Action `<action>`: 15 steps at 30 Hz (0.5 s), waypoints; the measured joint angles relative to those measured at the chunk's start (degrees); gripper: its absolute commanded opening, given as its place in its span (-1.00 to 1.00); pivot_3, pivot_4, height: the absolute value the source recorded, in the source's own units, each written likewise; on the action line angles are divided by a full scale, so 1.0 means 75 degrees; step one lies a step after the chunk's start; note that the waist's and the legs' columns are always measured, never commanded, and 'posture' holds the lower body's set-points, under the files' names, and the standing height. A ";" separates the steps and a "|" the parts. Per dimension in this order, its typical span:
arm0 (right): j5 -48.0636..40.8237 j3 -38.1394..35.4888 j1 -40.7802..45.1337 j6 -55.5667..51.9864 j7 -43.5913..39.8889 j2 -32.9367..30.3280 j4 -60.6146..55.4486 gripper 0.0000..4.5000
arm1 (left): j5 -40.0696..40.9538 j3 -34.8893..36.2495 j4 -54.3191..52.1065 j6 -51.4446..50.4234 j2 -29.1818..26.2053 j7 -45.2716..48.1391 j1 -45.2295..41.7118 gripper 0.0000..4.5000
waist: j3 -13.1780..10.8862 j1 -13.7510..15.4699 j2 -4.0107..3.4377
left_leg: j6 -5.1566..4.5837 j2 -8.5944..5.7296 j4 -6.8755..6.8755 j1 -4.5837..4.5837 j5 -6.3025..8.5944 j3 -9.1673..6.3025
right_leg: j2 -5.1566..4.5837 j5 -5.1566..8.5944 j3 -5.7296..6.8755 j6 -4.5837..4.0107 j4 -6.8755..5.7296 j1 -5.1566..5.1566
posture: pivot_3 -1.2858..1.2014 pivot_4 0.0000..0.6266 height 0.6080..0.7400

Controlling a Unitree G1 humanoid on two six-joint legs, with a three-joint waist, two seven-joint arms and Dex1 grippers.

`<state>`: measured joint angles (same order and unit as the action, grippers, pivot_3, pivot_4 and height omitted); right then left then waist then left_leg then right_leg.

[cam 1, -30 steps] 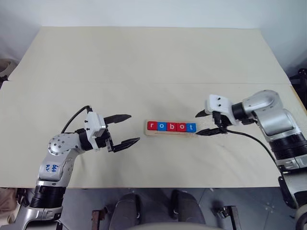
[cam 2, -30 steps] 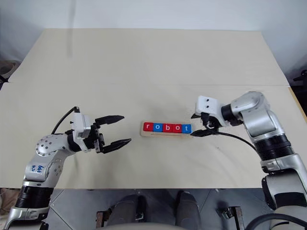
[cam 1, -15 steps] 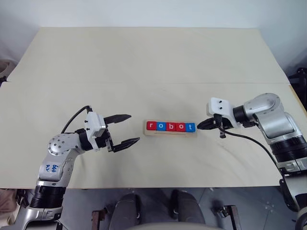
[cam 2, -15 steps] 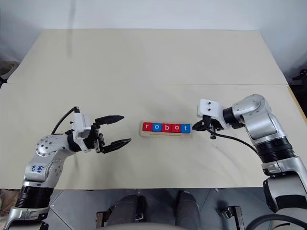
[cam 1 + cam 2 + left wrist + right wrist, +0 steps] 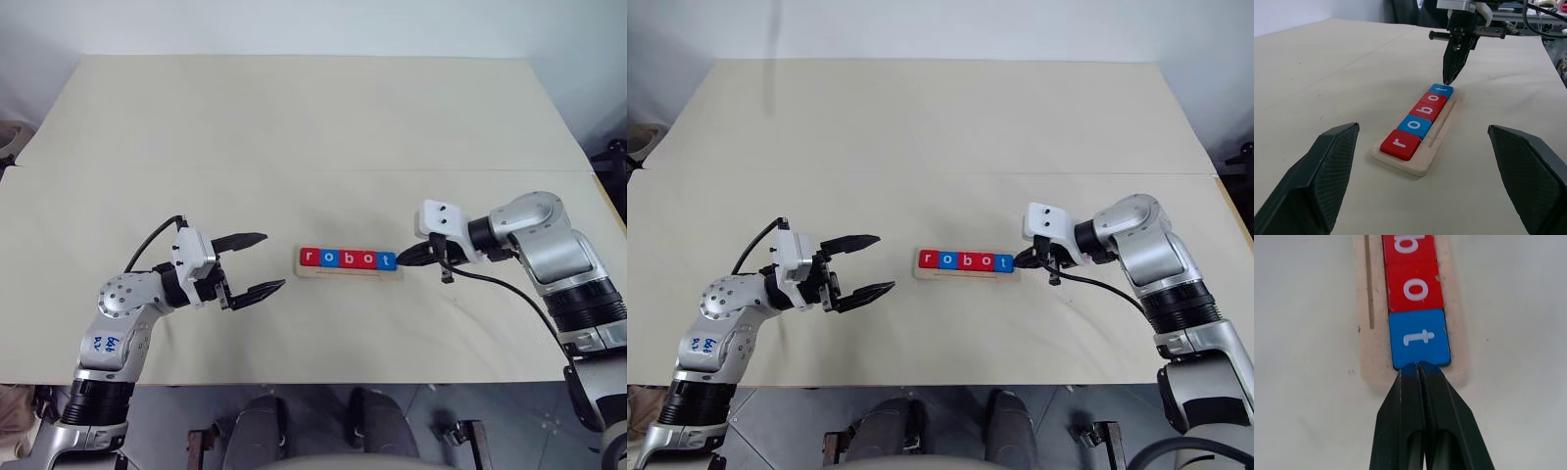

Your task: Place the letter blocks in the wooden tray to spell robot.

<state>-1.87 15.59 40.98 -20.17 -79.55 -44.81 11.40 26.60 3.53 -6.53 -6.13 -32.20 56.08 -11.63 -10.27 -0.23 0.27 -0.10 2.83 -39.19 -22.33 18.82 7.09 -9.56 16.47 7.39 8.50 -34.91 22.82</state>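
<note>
The wooden tray (image 5: 350, 273) lies at the table's middle with five letter blocks (image 5: 349, 258) in a row reading r, o, b, o, t, in red, blue, red, red, blue. My right gripper (image 5: 402, 260) is shut, with nothing held. Its joined tips touch the outer end of the blue t block (image 5: 1419, 338) at the tray's right end. My left gripper (image 5: 268, 262) hangs open to the left of the tray, clear of it, fingers pointing toward the blocks. In the left wrist view the tray (image 5: 1436, 147) lies between its fingers (image 5: 1327, 174), farther off.
The pale table (image 5: 294, 117) is bare around the tray. A seam crosses it behind the arms. The table's front edge (image 5: 313, 383) runs close below both arms.
My right gripper has shut from open and slid slightly left, its tips now against the t block's end. The left arm has stayed still.
</note>
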 measured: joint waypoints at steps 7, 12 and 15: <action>-0.0647 -0.0827 -0.0840 0.0294 0.0386 0.0002 -0.0142 -0.81 | -0.0006 -0.0006 0.0097 0.0016 -0.0033 0.0139 -0.0035 1.00 | 0.0000 0.0017 0.0000 | 0.0000 -0.0001 0.0000 -0.0001 0.0000 0.0000 | 0.0000 0.0000 0.0001 0.0000 0.0001 -0.0001 | 0.03 -0.52 1.00; -0.1768 -0.2328 -0.2064 0.1168 0.0249 -0.0082 -0.0417 -0.12 | -0.0037 0.0068 0.0552 0.0175 -0.0359 0.0536 -0.0146 1.00 | 0.0000 0.0021 0.0001 | 0.0000 -0.0001 0.0001 0.0001 0.0000 0.0000 | 0.0000 0.0000 0.0003 0.0000 0.0003 -0.0003 | 0.03 -0.52 1.00; -0.2736 -0.3143 -0.2686 0.1708 -0.0086 0.0093 -0.0661 0.33 | -0.0049 0.0112 0.0898 0.0201 -0.0552 0.0757 -0.0235 1.00 | 0.0000 0.0021 0.0001 | 0.0000 -0.0001 0.0001 0.0005 0.0000 0.0000 | 0.0000 0.0000 0.0002 0.0000 0.0001 -0.0007 | 0.03 -0.52 1.00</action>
<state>-22.39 -7.98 20.84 -7.36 -80.19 -44.11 6.44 26.23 4.37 0.20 -4.62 -36.34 61.75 -13.40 -10.28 -0.07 0.28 -0.10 2.83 -39.18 -22.29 18.83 7.09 -9.56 16.47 7.40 8.50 -34.90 22.77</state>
